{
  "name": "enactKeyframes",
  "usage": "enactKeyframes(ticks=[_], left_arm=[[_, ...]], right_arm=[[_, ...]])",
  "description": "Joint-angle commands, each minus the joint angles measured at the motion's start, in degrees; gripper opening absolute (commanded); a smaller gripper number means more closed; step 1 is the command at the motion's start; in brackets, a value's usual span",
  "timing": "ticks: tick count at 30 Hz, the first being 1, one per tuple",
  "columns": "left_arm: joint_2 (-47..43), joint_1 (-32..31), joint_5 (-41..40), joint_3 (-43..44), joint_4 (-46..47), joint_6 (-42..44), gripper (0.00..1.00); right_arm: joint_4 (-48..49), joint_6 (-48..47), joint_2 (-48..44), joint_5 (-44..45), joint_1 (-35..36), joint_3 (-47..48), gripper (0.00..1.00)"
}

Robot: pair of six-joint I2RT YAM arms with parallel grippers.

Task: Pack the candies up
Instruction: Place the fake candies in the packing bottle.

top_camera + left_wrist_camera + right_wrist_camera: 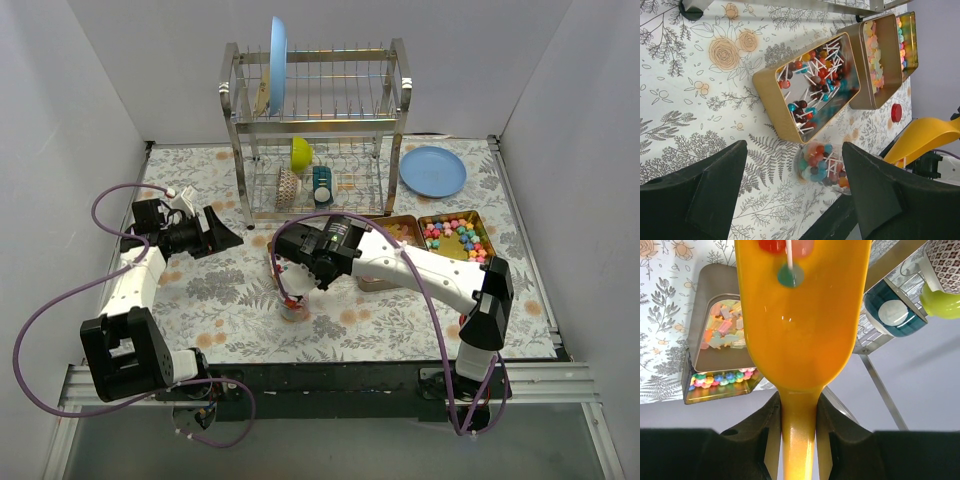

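Observation:
Bright candies (pixel 455 238) fill the right gold tin, and pale translucent ones (pixel 403 230) fill the tin beside it. In the left wrist view, a third tin (pixel 810 90) holds lollipops. A clear jar (pixel 822 162) of lollipops stands in front of it, and a red lid (pixel 896 112) lies nearby. My right gripper (pixel 300 270) is shut on the handle of the orange scoop (pixel 800 315). It holds the scoop over the jar (pixel 292 308), with a few lollipops (pixel 787 250) at the scoop's tip. My left gripper (pixel 795 190) is open and empty, left of the jar.
A metal dish rack (pixel 315 130) stands at the back with a blue plate (pixel 278 50), a green bowl (pixel 301 152), a teal cup (pixel 322 183) and a patterned cup (pixel 287 185). Another blue plate (pixel 432 170) lies at the back right. White walls close in both sides.

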Motion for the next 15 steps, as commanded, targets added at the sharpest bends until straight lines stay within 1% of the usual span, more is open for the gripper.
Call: enactKeyframes(ticks=[1,4,9,12,14,15], left_arm=[[-2.43,0.37,1.81,0.17,1.01,-0.47,0.77],[-2.0,0.37,1.9,0.88,0.83,-0.91,0.76],[-0.68,0.28,1.9,1.23,0.65,-1.0,0.76],[0.98,0.19,2.43,2.02,0.22,-0.65,0.76],[1.52,-0.07,2.0,2.81,-0.05,0.58,0.76],[1.69,-0.25,1.73,3.68,-0.4,1.36,0.76]], right_arm=[[-1.13,-5.6,-0.04,8.07,1.05,-0.15,0.01],[-1.12,-4.73,-0.92,8.87,1.05,-0.68,0.01],[-1.12,-1.48,-4.26,8.87,0.71,-4.37,0.01],[-1.04,2.91,-6.81,7.03,-1.31,-5.69,0.01],[-1.04,6.16,-9.17,3.78,-5.08,-5.95,0.01],[-1.04,9.74,-10.06,2.03,-6.93,-6.48,0.01]])
